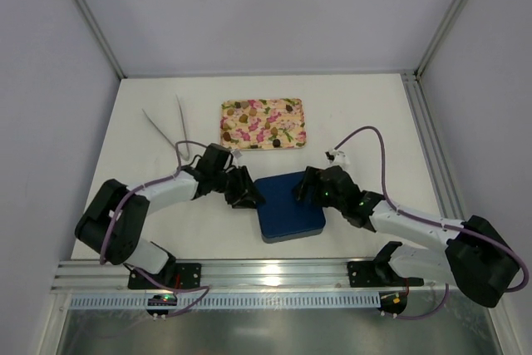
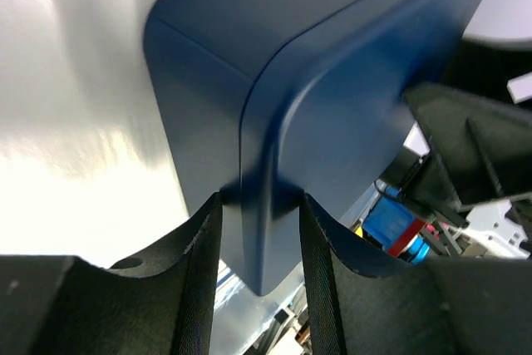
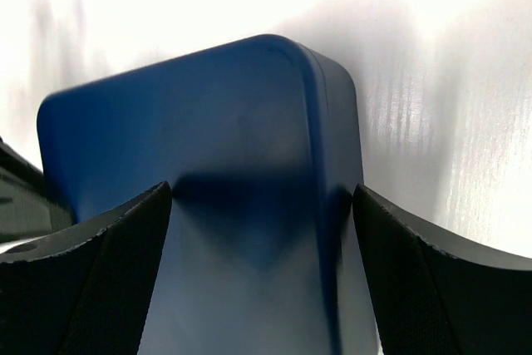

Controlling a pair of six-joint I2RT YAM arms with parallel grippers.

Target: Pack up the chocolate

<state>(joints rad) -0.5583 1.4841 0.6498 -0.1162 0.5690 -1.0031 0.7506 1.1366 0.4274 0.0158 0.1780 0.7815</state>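
Noted tweezers (image 1: pixel 162 134) lying splayed on the white table (image 1: pixel 366 122), far left, well apart from everything else.

Found the left gripper (image 1: pixel 248 197) at the left edge of the blue box (image 1: pixel 291 209). In the left wrist view, saw that gripper (image 2: pixel 259 197) pinching a rounded corner of the blue box (image 2: pixel 332 64), one ribbed black finger (image 2: pixel 199 272) pressed to each side of it.

Spotted the floral tray (image 1: pixel 298 122) further back, near the middle of the table, pink and yellow, lying flat and apart from the box. Made out the chocolate (image 1: pixel 288 107) as small dark and tan pieces scattered over that tray, with none seen elsewhere.

Saw the blue box lying closed between the two grippers, just in front of the tray, plain dark blue on every face shown.

Found the right gripper (image 1: pixel 303 189) at the far right corner of the box. In the right wrist view, saw its fingers (image 3: pixel 399 272) standing wide apart either side of that corner of the blue box (image 3: pixel 241 114). Could tell that they clamped the box.

Traced a purple cable (image 1: pixel 366 135) arching over the right arm.

Noticed a ruled strip (image 1: pixel 249 299) along the front of the metal rail (image 1: pixel 266 276), with its markings too small to read.
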